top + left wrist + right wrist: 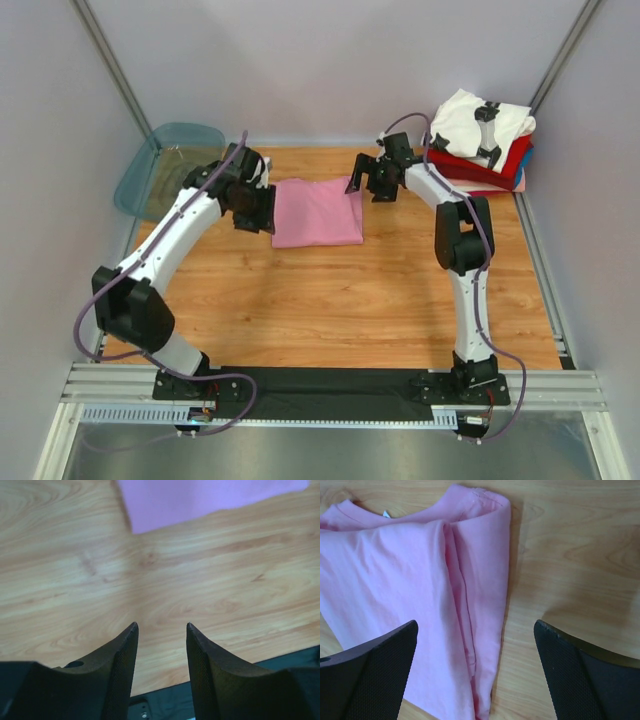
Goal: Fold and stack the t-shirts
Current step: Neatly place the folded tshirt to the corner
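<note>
Leftward, teal tray (148, 170) beyond pink shirt (318, 212).

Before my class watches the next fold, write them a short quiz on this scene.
1. True or false: the right gripper is clamped on the pink shirt.
2. Where does the stack of folded shirts sit? A) far right corner B) near left corner C) centre
3. Fill in: the left gripper is ____, with nothing between its fingers.
Key: 1 false, it is open over the shirt's edge; 2 A; 3 open.
</note>
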Controlling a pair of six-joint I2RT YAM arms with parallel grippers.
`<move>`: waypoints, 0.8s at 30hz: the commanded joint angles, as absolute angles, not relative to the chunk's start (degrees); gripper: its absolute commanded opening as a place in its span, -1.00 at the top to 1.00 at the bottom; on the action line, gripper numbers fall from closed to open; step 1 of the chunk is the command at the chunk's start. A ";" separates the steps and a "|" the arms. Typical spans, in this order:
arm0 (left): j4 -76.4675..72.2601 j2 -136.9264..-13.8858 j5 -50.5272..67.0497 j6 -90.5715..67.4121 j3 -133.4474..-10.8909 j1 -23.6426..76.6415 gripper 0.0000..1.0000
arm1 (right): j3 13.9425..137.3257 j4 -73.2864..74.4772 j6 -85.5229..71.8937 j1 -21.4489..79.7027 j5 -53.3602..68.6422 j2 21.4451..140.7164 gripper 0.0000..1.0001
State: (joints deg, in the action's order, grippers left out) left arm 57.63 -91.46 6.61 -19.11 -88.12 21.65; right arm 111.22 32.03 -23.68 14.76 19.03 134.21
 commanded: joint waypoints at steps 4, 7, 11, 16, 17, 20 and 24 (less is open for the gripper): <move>58.37 -77.44 -8.08 -14.85 -72.44 21.18 -0.02 | 112.15 27.87 -25.57 17.31 23.46 140.09 -0.95; 54.76 -74.01 -10.80 -14.85 -67.33 21.18 -0.02 | 111.80 23.67 -28.82 18.63 26.62 142.12 -0.64; 53.96 -74.97 -11.43 -15.38 -65.12 21.18 -0.01 | 104.51 14.78 -33.74 18.98 29.79 140.36 -0.13; 53.53 -74.18 -11.25 -15.12 -65.22 21.18 0.00 | 99.76 9.41 -36.12 18.98 31.73 138.43 0.88; 53.53 -74.09 -11.51 -15.12 -65.21 21.18 0.00 | 99.41 8.80 -36.65 18.90 31.99 138.17 0.99; 53.61 -74.00 -11.95 -15.21 -64.86 21.18 0.00 | 98.79 7.56 -37.61 18.81 32.08 136.41 1.00; 53.79 -74.27 -12.65 -15.29 -64.86 21.18 0.01 | 99.23 7.64 -37.79 17.84 32.34 132.90 1.00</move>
